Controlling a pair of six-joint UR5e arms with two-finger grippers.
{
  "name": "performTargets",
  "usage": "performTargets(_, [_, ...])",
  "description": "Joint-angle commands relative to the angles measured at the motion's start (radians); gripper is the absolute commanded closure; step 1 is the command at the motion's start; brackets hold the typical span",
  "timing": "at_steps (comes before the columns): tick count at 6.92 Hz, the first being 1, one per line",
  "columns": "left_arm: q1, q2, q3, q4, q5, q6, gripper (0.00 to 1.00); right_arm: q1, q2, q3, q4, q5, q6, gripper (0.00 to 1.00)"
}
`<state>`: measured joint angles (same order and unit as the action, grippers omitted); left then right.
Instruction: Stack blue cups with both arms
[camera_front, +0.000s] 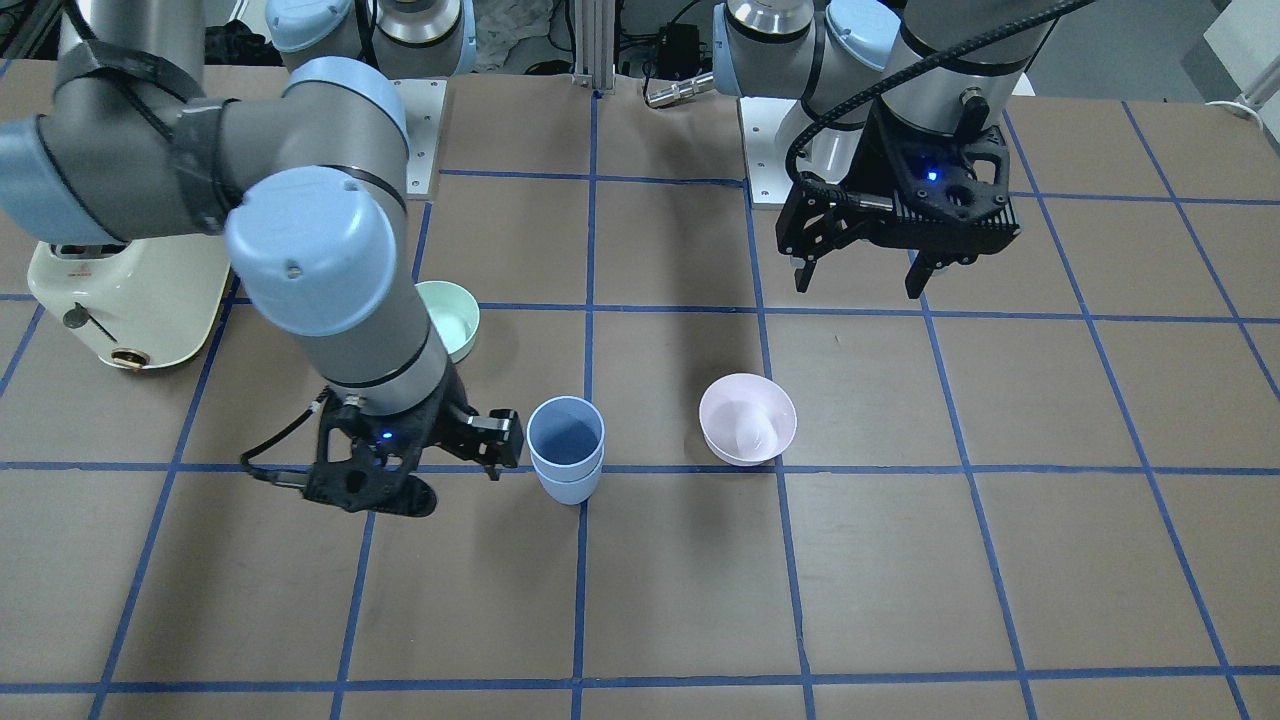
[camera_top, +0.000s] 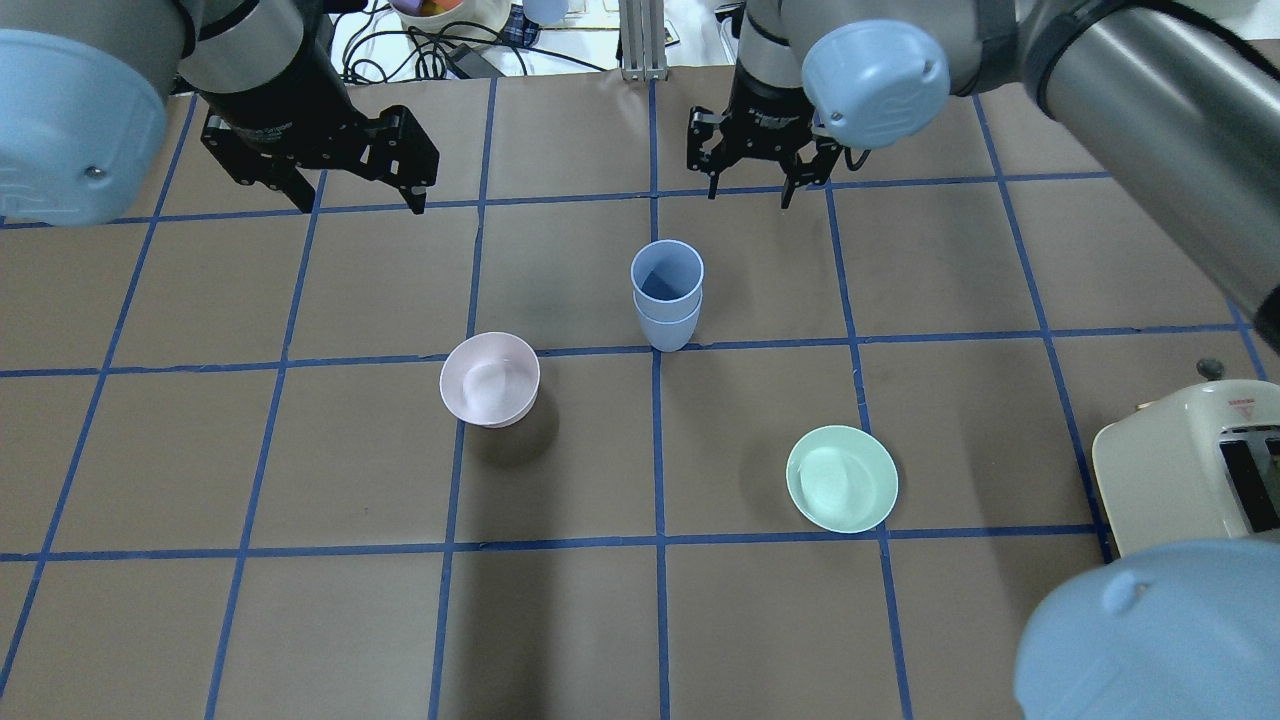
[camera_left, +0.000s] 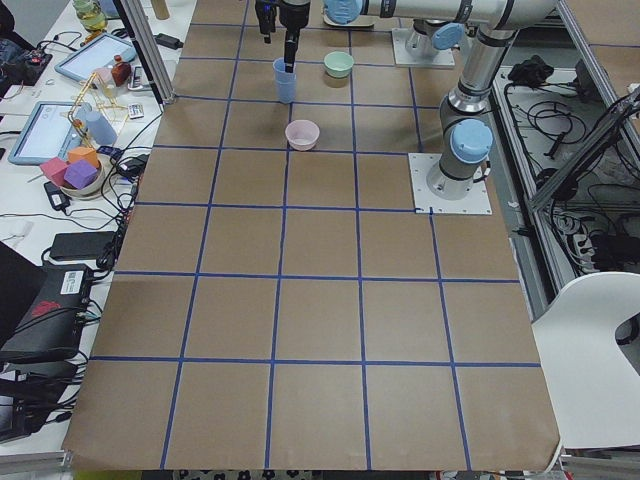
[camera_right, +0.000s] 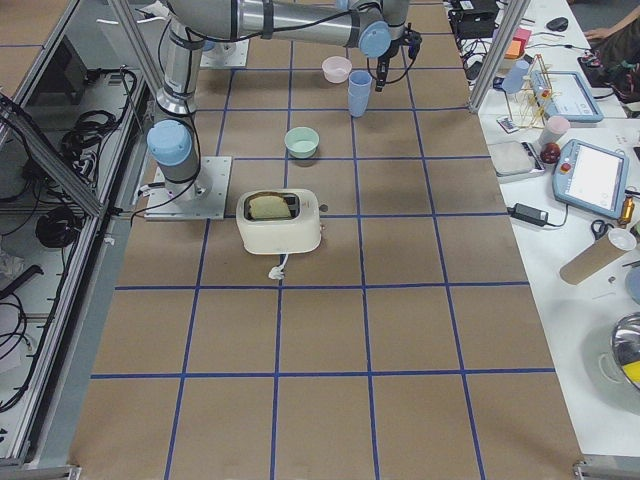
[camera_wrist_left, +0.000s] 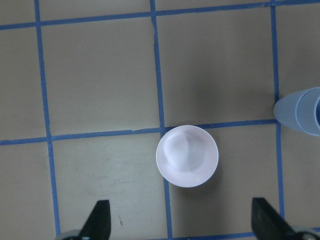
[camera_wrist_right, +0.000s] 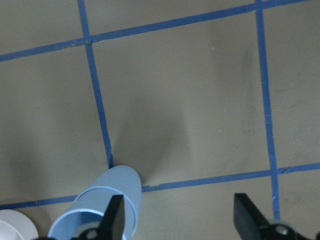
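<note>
The two blue cups (camera_top: 667, 295) stand nested in one stack on a blue tape line mid-table; the stack also shows in the front view (camera_front: 566, 450). My right gripper (camera_top: 748, 195) is open and empty, raised just beside the stack (camera_wrist_right: 107, 205), which sits by its left finger in the right wrist view. My left gripper (camera_top: 360, 205) is open and empty, raised well away from the cups. In the left wrist view it (camera_wrist_left: 181, 225) hangs over the pink bowl (camera_wrist_left: 187, 156), with the stack (camera_wrist_left: 300, 112) at the right edge.
A pale pink bowl (camera_top: 490, 380) sits to the robot's left of the stack. A mint-green bowl (camera_top: 842, 478) lies nearer the robot's right side. A cream toaster (camera_top: 1190, 470) stands at the right edge. Blue tape lines grid the brown table.
</note>
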<state>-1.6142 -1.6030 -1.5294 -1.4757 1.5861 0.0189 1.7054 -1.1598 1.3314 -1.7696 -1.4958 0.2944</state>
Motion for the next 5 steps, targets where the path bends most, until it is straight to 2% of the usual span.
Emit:
performTargets(1, [0.0, 0.0, 0.0, 0.0, 0.0, -0.001, 0.0, -0.114, -0.058, -0.014, 0.129, -0.006, -0.248, 0.05])
performTargets(2, [0.0, 0.0, 0.0, 0.0, 0.0, -0.001, 0.0, -0.151, -0.125, -0.009, 0.139, -0.006, -0.289, 0.0])
performTargets(3, [-0.001, 0.002, 0.001, -0.008, 0.0, -0.011, 0.0, -0.155, -0.203, 0.024, 0.224, -0.012, -0.302, 0.0])
performTargets(5, [-0.001, 0.002, 0.002, -0.008, 0.0, -0.014, 0.0, -0.156, -0.378, 0.173, 0.253, -0.044, -0.362, 0.0])
